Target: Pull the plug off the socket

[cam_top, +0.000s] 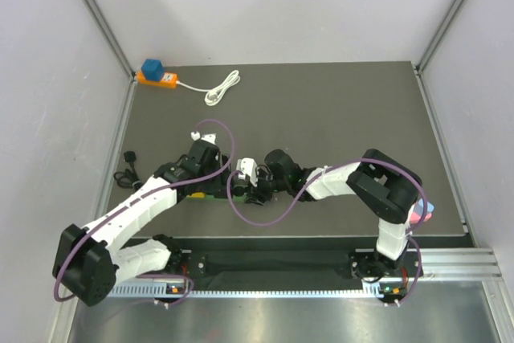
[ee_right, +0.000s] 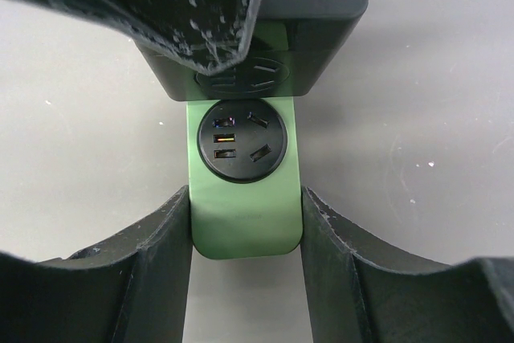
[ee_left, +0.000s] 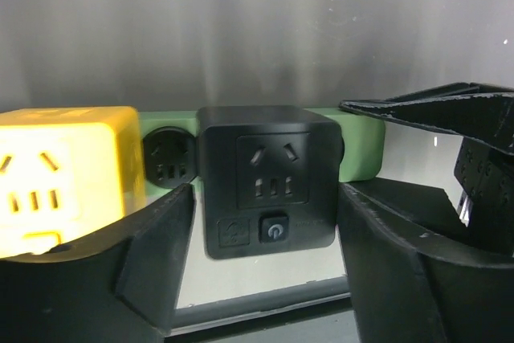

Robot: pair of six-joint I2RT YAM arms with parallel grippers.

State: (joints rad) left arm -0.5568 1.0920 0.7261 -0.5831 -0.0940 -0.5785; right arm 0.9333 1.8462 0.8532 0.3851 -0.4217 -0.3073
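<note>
A green power strip (ee_right: 245, 214) lies on the dark table. A black cube plug (ee_left: 267, 178) and a yellow cube plug (ee_left: 64, 174) are seated in it, with an empty socket (ee_left: 169, 158) between them. My left gripper (ee_left: 265, 198) has its fingers (ee_left: 152, 247) against both sides of the black plug. My right gripper (ee_right: 245, 198) is shut on the strip's free end, just below its round USB socket (ee_right: 241, 140). In the top view both grippers meet over the strip (cam_top: 206, 196) near the table's front, the left gripper (cam_top: 213, 185) beside the right gripper (cam_top: 253, 192).
An orange power strip with a blue plug (cam_top: 157, 75) and a white cable (cam_top: 223, 87) lies at the back left. A black plug with cable (cam_top: 128, 171) lies by the left wall. A pink and blue object (cam_top: 424, 210) sits at the right edge.
</note>
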